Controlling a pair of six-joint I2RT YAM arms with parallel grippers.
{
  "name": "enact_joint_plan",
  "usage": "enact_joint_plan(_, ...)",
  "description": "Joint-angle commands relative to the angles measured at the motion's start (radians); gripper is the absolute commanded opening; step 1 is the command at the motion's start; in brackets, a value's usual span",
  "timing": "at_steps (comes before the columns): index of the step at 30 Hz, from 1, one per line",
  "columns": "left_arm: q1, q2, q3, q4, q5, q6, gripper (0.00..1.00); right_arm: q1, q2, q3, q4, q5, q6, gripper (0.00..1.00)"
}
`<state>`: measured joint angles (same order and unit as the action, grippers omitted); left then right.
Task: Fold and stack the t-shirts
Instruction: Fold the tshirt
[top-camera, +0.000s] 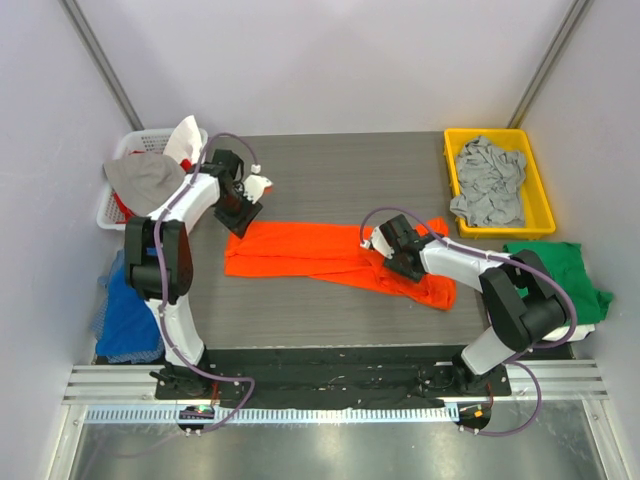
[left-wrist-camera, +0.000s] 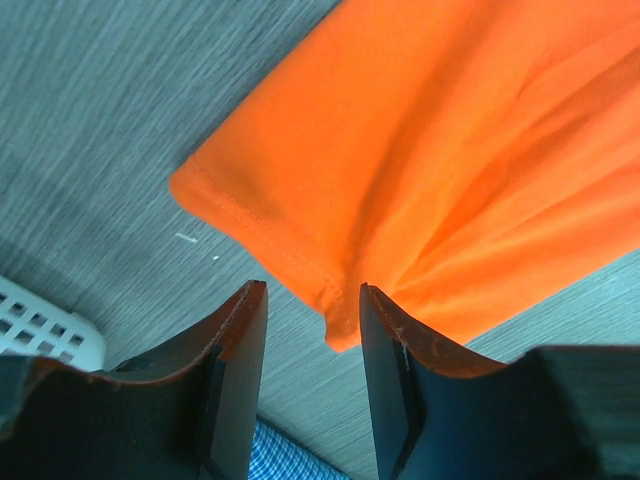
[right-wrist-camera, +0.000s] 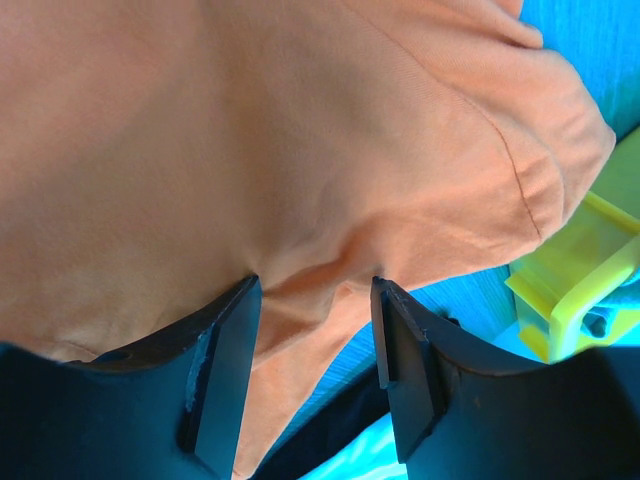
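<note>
A yellow bin (top-camera: 485, 133) and a white basket (top-camera: 108, 210) flank the grey table (top-camera: 330, 170)

Bright, even overhead light fills the top view, leaving only faint, soft shadows on the table (top-camera: 330, 170) and a pale sheen on the metal floor (top-camera: 320, 450) at the near edge. The left wrist view shows the orange t-shirt (left-wrist-camera: 450, 150) sharp and vivid, with the close fingers (left-wrist-camera: 235, 370) dark. The right wrist view looks washed out, with a bluish cast.

The orange t-shirt (top-camera: 320, 252) is soft matt cloth with a stitched hem, the tabletop (top-camera: 330, 170) has a matt grey wood-grain finish, and the yellow bin (top-camera: 450, 170) is smooth plastic.
</note>
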<state>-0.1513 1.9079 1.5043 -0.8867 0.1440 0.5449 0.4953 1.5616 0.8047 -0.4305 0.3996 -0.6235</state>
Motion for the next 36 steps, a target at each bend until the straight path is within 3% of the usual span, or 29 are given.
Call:
enact_joint_plan(1,-0.004,0.039,0.020,0.018,0.031,-0.020,0.45,-0.004,0.038,0.002,0.045,0.021,0.007,0.57)
enact_joint_plan(16,-0.027,0.111,0.014,0.043,0.023,-0.022,0.44,-0.003,0.077,0.037,0.065,-0.004,0.004,0.60)
enact_joint_plan(23,-0.042,0.126,-0.018,0.068,-0.049,-0.011,0.44,-0.009,0.123,0.057,0.099,-0.004,-0.012,0.60)
enact_joint_plan(28,-0.053,0.106,-0.082,0.074,-0.081,0.016,0.43,-0.031,0.204,0.099,0.124,-0.018,-0.019,0.60)
enact_joint_plan(36,-0.082,0.023,-0.206,0.075,-0.135,0.049,0.43,-0.093,0.400,0.298,0.142,-0.030,-0.057,0.60)
